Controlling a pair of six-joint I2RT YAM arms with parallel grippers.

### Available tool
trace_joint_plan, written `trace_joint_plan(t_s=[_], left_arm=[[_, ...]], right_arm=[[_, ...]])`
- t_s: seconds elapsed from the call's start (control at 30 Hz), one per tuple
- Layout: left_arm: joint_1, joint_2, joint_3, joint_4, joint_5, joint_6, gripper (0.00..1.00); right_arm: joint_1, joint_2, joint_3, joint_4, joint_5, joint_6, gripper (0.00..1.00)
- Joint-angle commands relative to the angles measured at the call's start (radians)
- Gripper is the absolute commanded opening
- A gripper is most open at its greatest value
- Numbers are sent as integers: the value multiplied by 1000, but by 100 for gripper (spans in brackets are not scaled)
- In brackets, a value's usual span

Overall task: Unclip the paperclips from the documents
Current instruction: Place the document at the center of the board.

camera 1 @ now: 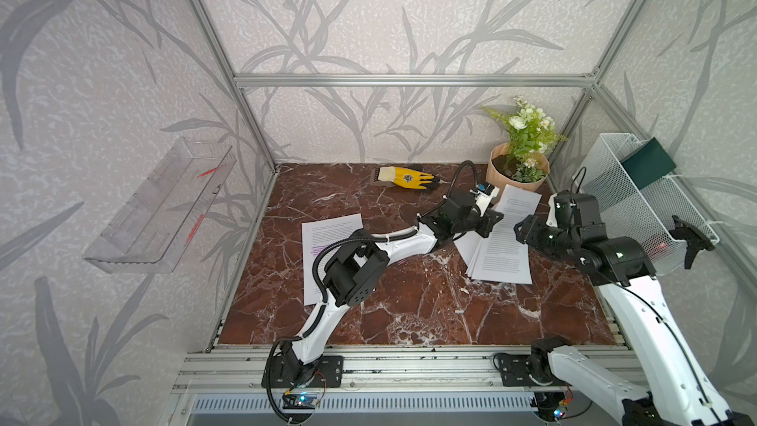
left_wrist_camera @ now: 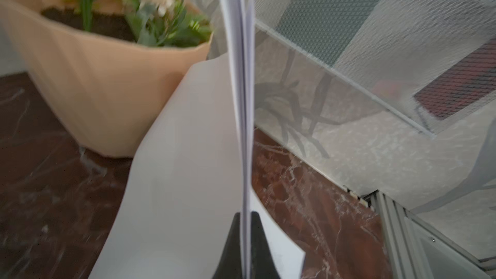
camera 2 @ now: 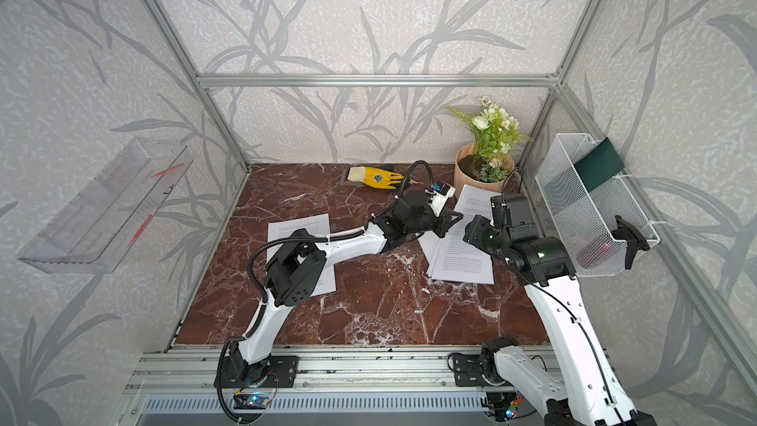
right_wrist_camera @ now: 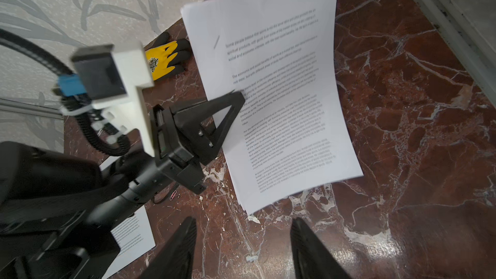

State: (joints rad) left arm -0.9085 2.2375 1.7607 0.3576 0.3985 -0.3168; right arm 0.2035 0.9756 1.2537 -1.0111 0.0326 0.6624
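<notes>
Half-hides the highlighted document (camera 1: 327,233) under the left arm. Shows one pink paperclip (camera 1: 400,263) loose on the marble nearby. Pinches left gripper (camera 1: 496,218) tight on the unmarked document (camera 1: 504,252), edge lifted. Holds right gripper (right_wrist_camera: 243,221) parted, empty, finger bases cut off.

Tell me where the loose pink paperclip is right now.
In both top views the pink paperclip lies on the marble table, beside the left arm, between the purple-marked document and the unmarked stack that the left gripper pinches.

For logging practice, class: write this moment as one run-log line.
left gripper: shut on unmarked document edge | right gripper: open, empty | pink-red paperclip: loose on table
</notes>
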Motion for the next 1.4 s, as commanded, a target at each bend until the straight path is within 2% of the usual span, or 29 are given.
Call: trace_joint_plan(t_s=[0.0,0.1,0.23,0.43,0.57,0.77,0.83,0.97,1.07,1.23,1.3,1.37], left_arm=[[-50,-51,51,-15,36,-17,0],[-65,-68,63,-11,56,-70,0],[-103,-36,195,-64,157,-108,0],[-119,29,229,163,224,-345,0],[-97,23,150,253,189,-385,0],[7,36,-66,366,155,-411,0],[40,53,-120,356,171,-354,0],[76,75,-160,182,178,-125,0],[88,81,-209,159,76,-75,0],[92,111,-183,100,65,-24,0],[94,109,-184,92,30,-23,7],[93,101,-181,69,-8,-2,26]], right_arm=[[-7,-13,65,-24,42,-64,58],[-12,-44,92,50,30,-96,59],[-15,-115,76,207,-28,-135,61],[-15,-102,105,207,-41,-133,61],[-15,-87,97,188,-41,-116,61],[-15,-53,79,164,-71,-105,61],[-15,-35,77,160,-87,-104,61],[-15,-2,75,167,-115,-107,61],[-15,21,82,162,-126,-112,61],[-15,44,85,164,-134,-118,61],[-15,50,85,166,-135,-120,61],[-15,57,84,169,-138,-121,61]])
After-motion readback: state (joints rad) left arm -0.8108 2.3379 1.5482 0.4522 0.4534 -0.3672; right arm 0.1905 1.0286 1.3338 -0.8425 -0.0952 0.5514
